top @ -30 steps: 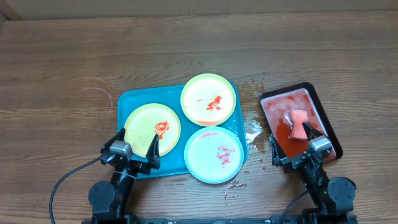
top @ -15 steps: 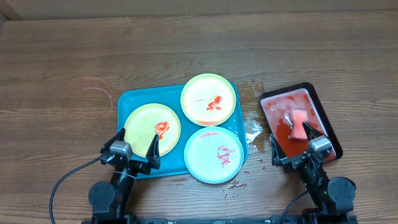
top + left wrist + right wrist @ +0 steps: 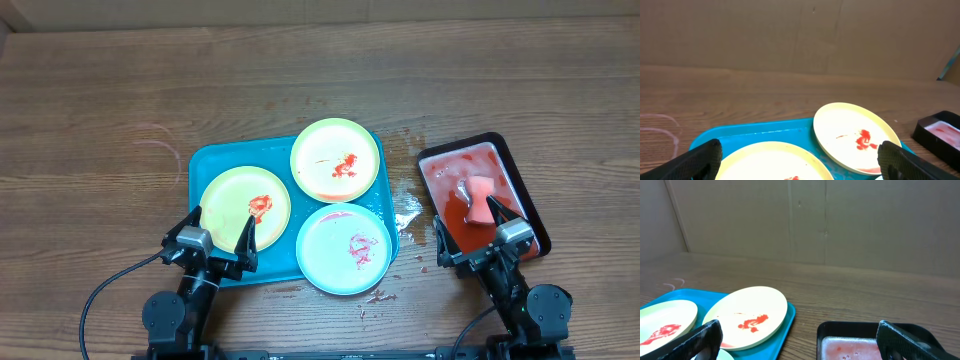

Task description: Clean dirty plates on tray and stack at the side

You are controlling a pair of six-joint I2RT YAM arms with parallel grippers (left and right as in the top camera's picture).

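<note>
The turquoise tray (image 3: 215, 162) carries three sauce-smeared plates: a yellow-green plate (image 3: 245, 205) at its left, another yellow-green plate (image 3: 335, 160) at its far right, and a pale blue-white plate (image 3: 343, 248) at its near right. My left gripper (image 3: 220, 232) hovers open over the near edge of the left plate (image 3: 767, 160), nothing between its fingers. The far plate (image 3: 855, 137) (image 3: 747, 315) shows in both wrist views. My right gripper (image 3: 479, 222) stands open over the near end of the black tray, empty.
A black tray (image 3: 525, 190) of red foamy liquid stands right of the turquoise tray, a pinkish sponge (image 3: 481, 198) resting in it. Wet splashes (image 3: 408, 210) lie on the wood between the two trays. A cardboard wall (image 3: 800, 35) rises at the back.
</note>
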